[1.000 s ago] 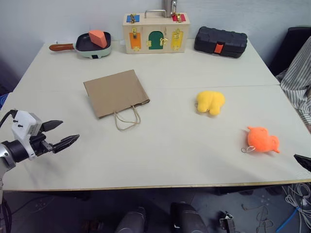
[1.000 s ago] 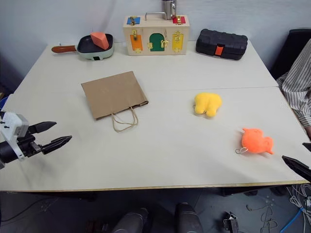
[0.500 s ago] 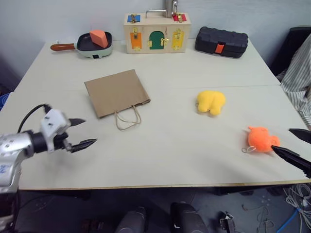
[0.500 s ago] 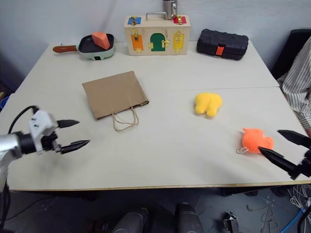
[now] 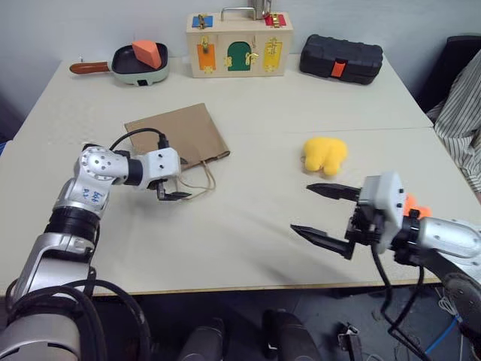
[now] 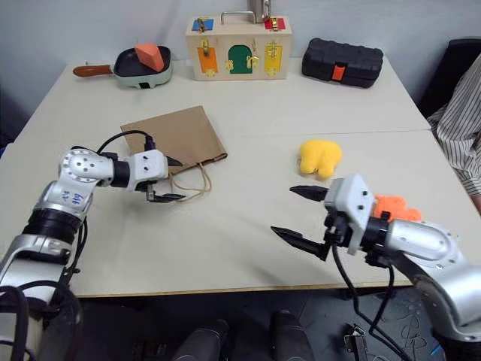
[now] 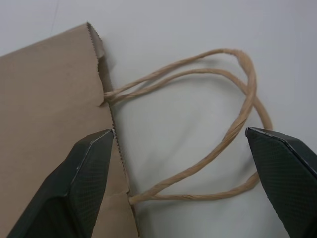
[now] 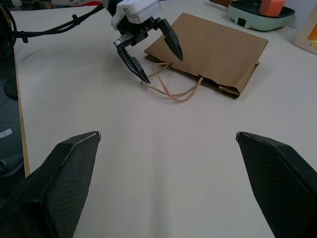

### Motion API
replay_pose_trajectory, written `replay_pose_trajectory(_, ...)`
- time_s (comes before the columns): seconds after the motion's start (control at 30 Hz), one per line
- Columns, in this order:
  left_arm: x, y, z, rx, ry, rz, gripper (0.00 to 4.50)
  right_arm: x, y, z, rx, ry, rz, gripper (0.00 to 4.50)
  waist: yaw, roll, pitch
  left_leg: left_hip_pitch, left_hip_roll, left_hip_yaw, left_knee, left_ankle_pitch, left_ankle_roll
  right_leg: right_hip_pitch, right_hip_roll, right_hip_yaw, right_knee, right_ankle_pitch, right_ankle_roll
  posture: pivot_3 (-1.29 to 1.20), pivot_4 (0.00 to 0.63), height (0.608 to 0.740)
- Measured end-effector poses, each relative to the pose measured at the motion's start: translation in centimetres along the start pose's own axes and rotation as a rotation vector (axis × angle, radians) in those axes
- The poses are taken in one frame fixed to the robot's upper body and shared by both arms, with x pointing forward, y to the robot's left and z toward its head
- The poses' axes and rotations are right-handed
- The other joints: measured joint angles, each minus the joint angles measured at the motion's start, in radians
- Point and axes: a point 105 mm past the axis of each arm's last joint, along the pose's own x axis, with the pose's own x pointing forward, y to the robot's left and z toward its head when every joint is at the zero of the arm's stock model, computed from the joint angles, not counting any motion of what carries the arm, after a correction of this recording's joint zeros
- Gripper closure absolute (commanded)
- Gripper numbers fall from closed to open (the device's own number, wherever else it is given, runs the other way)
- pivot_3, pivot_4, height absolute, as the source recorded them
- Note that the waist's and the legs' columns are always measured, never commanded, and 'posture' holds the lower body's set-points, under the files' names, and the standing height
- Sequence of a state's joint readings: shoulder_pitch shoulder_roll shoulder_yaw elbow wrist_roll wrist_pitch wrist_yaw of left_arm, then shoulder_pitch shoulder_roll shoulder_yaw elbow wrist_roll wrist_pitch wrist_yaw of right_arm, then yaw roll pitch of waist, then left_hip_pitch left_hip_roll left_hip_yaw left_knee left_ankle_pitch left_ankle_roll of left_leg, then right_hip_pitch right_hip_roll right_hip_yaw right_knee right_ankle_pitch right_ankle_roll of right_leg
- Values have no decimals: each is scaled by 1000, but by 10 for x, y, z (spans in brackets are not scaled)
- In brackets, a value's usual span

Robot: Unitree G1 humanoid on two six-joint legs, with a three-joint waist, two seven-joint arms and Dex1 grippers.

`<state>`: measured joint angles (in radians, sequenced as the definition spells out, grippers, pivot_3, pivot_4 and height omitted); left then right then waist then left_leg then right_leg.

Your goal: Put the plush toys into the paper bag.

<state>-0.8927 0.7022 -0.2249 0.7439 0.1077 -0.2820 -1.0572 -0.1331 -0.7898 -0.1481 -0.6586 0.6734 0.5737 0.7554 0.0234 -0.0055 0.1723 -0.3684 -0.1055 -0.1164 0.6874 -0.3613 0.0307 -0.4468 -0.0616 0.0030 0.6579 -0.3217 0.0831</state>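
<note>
surface (image 5: 248, 226): flat matte off-white top, a seam line running across its middle
paper bag (image 5: 176, 135): brown kraft paper, lying flat and folded, zigzag-cut mouth edge, two tan twisted-cord loop handles (image 7: 233, 124) spread on the surface at the mouth
yellow toy (image 5: 325, 155): fuzzy, lumpy, bright yellow, lying free right of the bag, well apart from it
orange toy (image 6: 394, 207): fuzzy bright orange, mostly hidden behind the right gripper's body, near the surface's right edge
left gripper (image 5: 174, 183): two black pointed textured fingers spread wide, nothing held, poised over the bag's handles at the mouth edge; one finger over the paper edge, the other outside the cord loop
right gripper (image 5: 323, 214): black tapered fingers spread wide, empty, pointing left over bare surface, below the yellow toy
far edge: pan (image 5: 139, 62) with smooth orange wedge block (image 5: 147, 53) in it, wooden latch box (image 5: 237, 45) with coloured doors, black ribbed plastic case (image 5: 340, 58)
person: striped sleeve (image 5: 458, 113) at right edge
</note>
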Motion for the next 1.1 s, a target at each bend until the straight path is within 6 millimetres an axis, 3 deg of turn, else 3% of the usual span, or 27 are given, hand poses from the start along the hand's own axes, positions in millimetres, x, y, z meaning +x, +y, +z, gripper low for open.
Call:
replay_pose_trajectory(0.4, 13, -6, -2, -75, -61, -59, 4487, 12, 0, -7, 4, -4, -41, 0, 0, 0, 0, -3, -1, -1, 10, 0, 1, 0, 0, 0, 3, 0, 0, 0, 150, 740)
replay_pose_trajectory(0.5, 12, -2, 14, -179, -161, -80, 4487, 15, -2, -6, 1, -10, -43, 0, 0, 0, 0, -3, -1, -1, 10, 0, 1, 0, -1, 0, 4, 0, 0, 0, 150, 740)
replay_pose_trajectory(0.6, 9, 3, 43, -247, -282, -119, 4487, 17, -4, -7, 6, -11, -42, 0, -1, -1, 0, -4, -1, -1, 10, 0, 1, 0, -1, 0, 5, 0, 0, 0, 150, 740)
replay_pose_trajectory(0.7, 3, 4, 77, -319, -404, -156, 4500, 18, -4, -7, 15, -16, -39, 608, -3, 0, 0, -4, -1, -1, 10, -1, 1, 0, -1, 0, 5, 0, 0, 0, 150, 740)
replay_pose_trajectory(0.8, 1, -8, 105, -393, -495, -221, 4500, 24, -4, -4, 22, -40, -27, 1651, -7, 0, 0, -3, -1, -1, 10, 0, 1, 0, 0, 2, 5, 0, 0, 0, 150, 740)
replay_pose_trajectory(1.03, 13, -34, 133, -520, -577, -280, 4500, 59, -15, -15, 80, -49, -38, 4129, -24, 0, 0, -1, -1, -1, 11, 0, 0, 0, 0, 2, 5, 0, 0, 0, 150, 740)
replay_pose_trajectory(1.07, 15, -35, 137, -530, -587, -279, 4500, 64, -19, -20, 90, -34, -49, 4442, -25, 0, 0, -1, -1, -1, 11, 0, 0, 0, 0, 2, 5, 0, 0, 0, 150, 740)
replay_pose_trajectory(1.1, 16, -36, 140, -537, -598, -274, 4500, 70, -22, -24, 94, -16, -56, 4480, -25, 0, 0, -1, -1, -1, 11, 0, 0, 0, 0, 2, 5, 0, 0, 0, 150, 740)
